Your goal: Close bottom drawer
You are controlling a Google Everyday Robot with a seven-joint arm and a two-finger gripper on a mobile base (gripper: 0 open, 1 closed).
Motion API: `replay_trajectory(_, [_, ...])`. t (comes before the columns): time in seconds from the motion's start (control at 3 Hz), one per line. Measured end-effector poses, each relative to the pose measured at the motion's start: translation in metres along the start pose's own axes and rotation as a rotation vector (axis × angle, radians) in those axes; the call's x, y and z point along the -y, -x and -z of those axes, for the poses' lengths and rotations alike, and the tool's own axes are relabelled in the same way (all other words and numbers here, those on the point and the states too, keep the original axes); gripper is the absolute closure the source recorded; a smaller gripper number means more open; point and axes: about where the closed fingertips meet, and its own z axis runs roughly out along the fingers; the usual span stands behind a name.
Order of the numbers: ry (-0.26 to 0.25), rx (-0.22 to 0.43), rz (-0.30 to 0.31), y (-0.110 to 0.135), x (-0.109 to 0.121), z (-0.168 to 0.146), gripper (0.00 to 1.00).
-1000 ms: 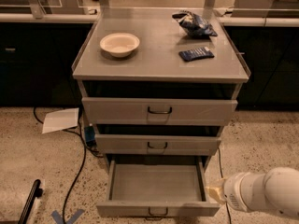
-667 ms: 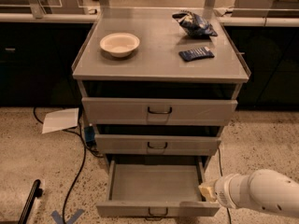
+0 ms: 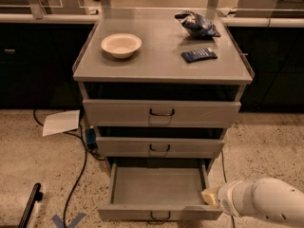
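The bottom drawer (image 3: 159,186) of the grey cabinet stands pulled out, its plain grey tray empty and its narrow front panel with a small dark wire handle (image 3: 160,216) near the lower edge of the view. My gripper (image 3: 209,196) comes in from the lower right on a white arm (image 3: 266,203). Its yellowish tip sits at the drawer's front right corner, just above the front panel. The top drawer (image 3: 161,113) and the middle drawer (image 3: 159,147) are pushed in.
On the cabinet top lie a white bowl (image 3: 121,44), a dark chip bag (image 3: 197,23) and a blue packet (image 3: 199,55). A white paper (image 3: 61,122) and black cables (image 3: 78,165) lie on the speckled floor at left. Dark counters run behind.
My arm has moved left, bringing the gripper from beside the drawer's right side to its front right corner. The drawer stands open as before.
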Motion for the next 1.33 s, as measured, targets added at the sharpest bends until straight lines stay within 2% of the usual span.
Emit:
replay_trajectory(0.33, [-0.011,0.038,-0.064,-0.025,0.000,-0.015,1.00])
replay_trajectory(0.67, [0.007,0.058,-0.176,-0.065,0.008,-0.041,1.00])
replay_trajectory(1.0, [0.040,0.019,-0.293,-0.110,0.009,-0.078,1.00])
replay_trajectory(1.33, [0.040,0.019,-0.293,-0.110,0.009,-0.079,1.00])
